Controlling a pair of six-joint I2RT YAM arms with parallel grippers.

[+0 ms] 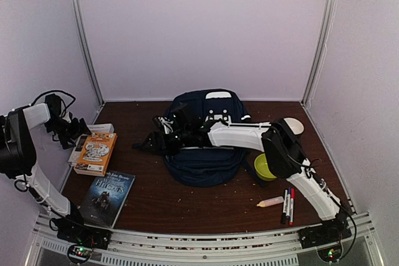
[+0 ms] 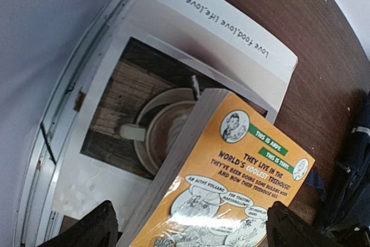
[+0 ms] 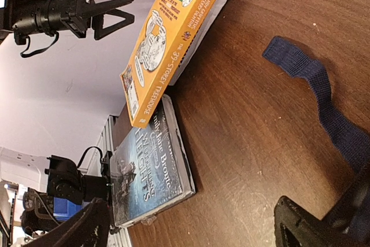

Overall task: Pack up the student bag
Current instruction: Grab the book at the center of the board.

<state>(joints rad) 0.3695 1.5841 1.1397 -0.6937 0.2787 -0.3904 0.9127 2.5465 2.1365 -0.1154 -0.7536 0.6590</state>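
Note:
The student bag [image 1: 206,154] is a large navy backpack lying mid-table, with white patches near its top. One of its straps [image 3: 315,82] lies on the wood in the right wrist view. My right gripper [image 1: 144,144] reaches across the bag to its left side; it is open and empty [image 3: 196,227], low over bare table. My left gripper [image 1: 72,132] is open [image 2: 196,229] just above an orange paperback [image 2: 231,183], not touching it. The paperback [image 1: 95,152] lies tilted on a white cookbook [image 2: 173,44]. My left gripper also shows in the right wrist view [image 3: 101,7].
A dark blue novel [image 1: 107,197] lies at the front left, also in the right wrist view [image 3: 147,166]. A green bowl [image 1: 264,167] sits right of the bag. Markers [image 1: 288,205] and a pale yellow tube [image 1: 270,202] lie front right. White walls close in the table.

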